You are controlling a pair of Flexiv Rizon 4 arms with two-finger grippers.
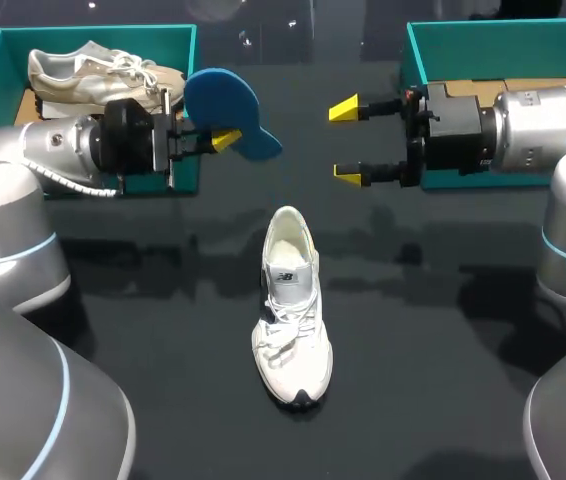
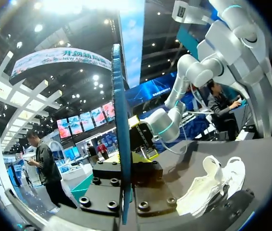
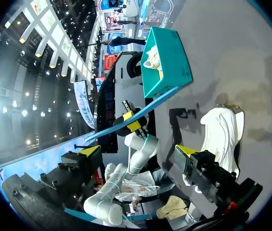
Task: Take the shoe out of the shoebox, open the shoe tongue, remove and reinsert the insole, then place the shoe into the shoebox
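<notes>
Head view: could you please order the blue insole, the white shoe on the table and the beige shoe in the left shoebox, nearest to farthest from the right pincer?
1. The blue insole, held in the left pincer, facing the right pincer.
2. The white shoe, at the table's middle.
3. The beige shoe, in the left shoebox, far left.

The left arm [image 1: 53,150] comes in from the left, and the left gripper [image 1: 225,138] pinches the blue insole [image 1: 221,95] up in the air. The right arm [image 1: 533,120] comes in opposite, and the right gripper [image 1: 346,142] has its fingers spread wide.
</notes>
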